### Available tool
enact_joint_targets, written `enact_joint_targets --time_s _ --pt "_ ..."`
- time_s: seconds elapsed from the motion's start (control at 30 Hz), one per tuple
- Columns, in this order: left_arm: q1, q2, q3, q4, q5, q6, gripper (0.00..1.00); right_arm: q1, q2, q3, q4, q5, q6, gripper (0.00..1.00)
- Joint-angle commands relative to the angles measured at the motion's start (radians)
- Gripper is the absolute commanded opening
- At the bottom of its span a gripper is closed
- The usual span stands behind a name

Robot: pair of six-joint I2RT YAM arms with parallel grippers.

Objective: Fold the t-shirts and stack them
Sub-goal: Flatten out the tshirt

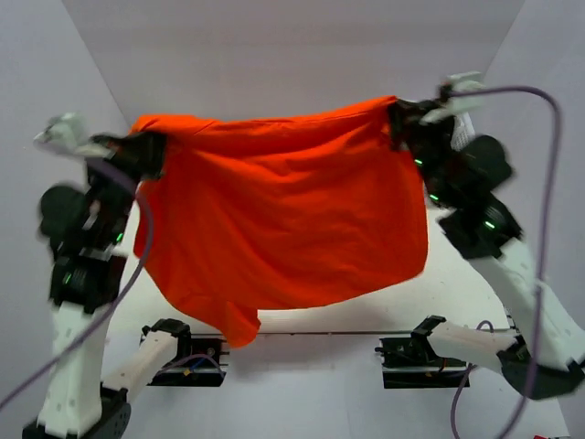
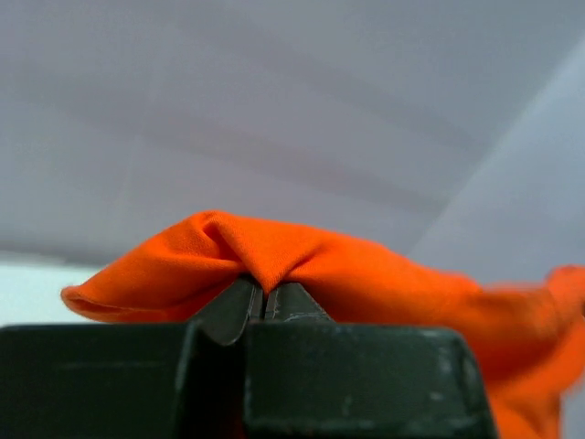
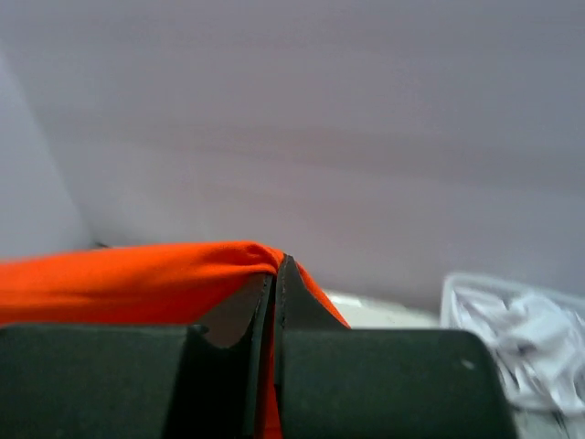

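Note:
The bright orange-red t-shirt (image 1: pixel 283 215) hangs spread in the air between both arms, its lower edge drooping toward the near side of the table. My left gripper (image 1: pixel 151 146) is shut on its upper left edge. In the left wrist view the cloth (image 2: pixel 265 251) bunches over the closed left gripper (image 2: pixel 263 294). My right gripper (image 1: pixel 399 123) is shut on the shirt's upper right edge. The right wrist view shows the shirt (image 3: pixel 137 274) pinched in the closed right gripper (image 3: pixel 275 274). Much of the table under the shirt is hidden.
White walls enclose the table on the left, back and right. A white lattice basket (image 3: pixel 512 338) with pale cloth in it stands to the right in the right wrist view. The arm bases (image 1: pixel 411 352) sit at the near edge.

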Motion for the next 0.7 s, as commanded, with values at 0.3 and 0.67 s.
enact_joint_targets --time_s 0.3,0.67 --pt "0.045 0.773 -0.162 -0.083 -0.376 -0.087 1.00 -0.200 0.703 -0.069 -0.038 -0.001 0.261 0.37" --pt "0.054 0.968 -0.052 -0.165 -0.343 -0.072 1.00 -0.224 0.740 -0.114 -0.051 -0.129 0.283 0.90"
